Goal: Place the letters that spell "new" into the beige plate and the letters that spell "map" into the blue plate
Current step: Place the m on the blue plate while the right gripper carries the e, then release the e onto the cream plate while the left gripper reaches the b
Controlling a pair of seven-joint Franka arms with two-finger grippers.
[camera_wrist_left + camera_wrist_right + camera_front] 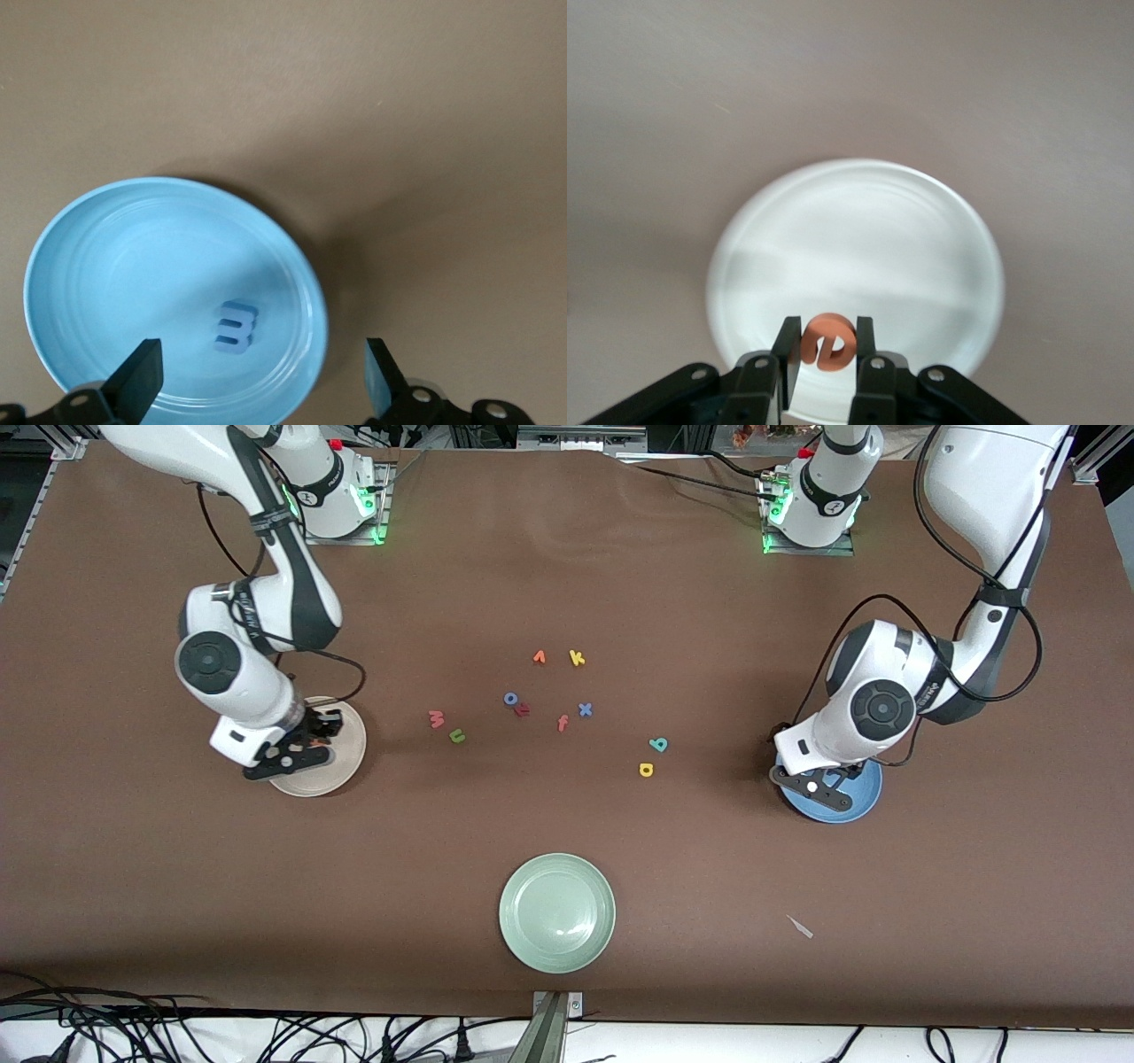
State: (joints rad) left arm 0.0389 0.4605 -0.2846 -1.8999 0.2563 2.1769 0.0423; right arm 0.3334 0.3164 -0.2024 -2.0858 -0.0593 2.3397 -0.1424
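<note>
1. The left gripper [261,376] hangs over the round mid-blue plate [864,802] at the middle right of the front frame, its fingers spread wide and holding nothing.
2. The small blue foam m [236,324] lies flat inside that blue plate, between the open fingers in the left wrist frame.
3. The right gripper [827,354] is over the round pale beige plate [345,757] at the middle left of the front frame, its fingers clamped on the small orange foam e [828,341].
4. Left of the frame's centre, on the brown table [567,558], lie the pinkish-red foam w [436,718] and the green foam n [457,735] side by side.
5. The teal foam p [658,744] and the yellow foam a [647,770] sit right of centre, well apart from the blue plate.
6. A round pale green plate [556,911] sits at lower centre.
</note>
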